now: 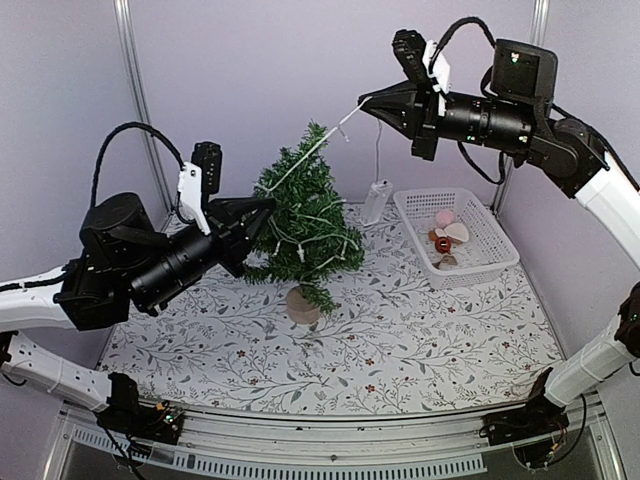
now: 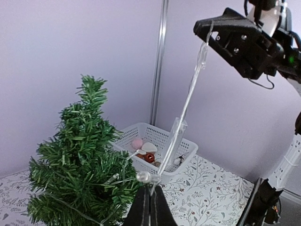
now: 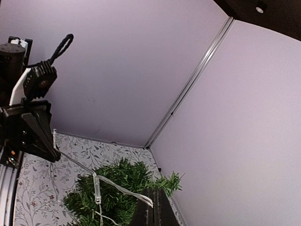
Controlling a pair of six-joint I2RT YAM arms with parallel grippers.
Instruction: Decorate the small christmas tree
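Note:
The small christmas tree (image 1: 300,230) stands upright on its pale stump in the middle of the table, with a clear string of lights (image 1: 330,135) looped over its branches. My left gripper (image 1: 268,207) is at the tree's left side. In the left wrist view its jaws (image 2: 150,192) are shut on the string just below a bulb (image 2: 143,176). My right gripper (image 1: 365,103) is high above and right of the tree top, shut on the string, which runs taut down to the tree (image 3: 122,172). A clear battery box (image 1: 375,200) hangs from the string.
A white basket (image 1: 480,270) at the back right holds a few small ornaments, pink, white and red-brown (image 1: 445,232). Purple walls with metal corner posts (image 1: 135,100) enclose the floral table cover (image 1: 400,340).

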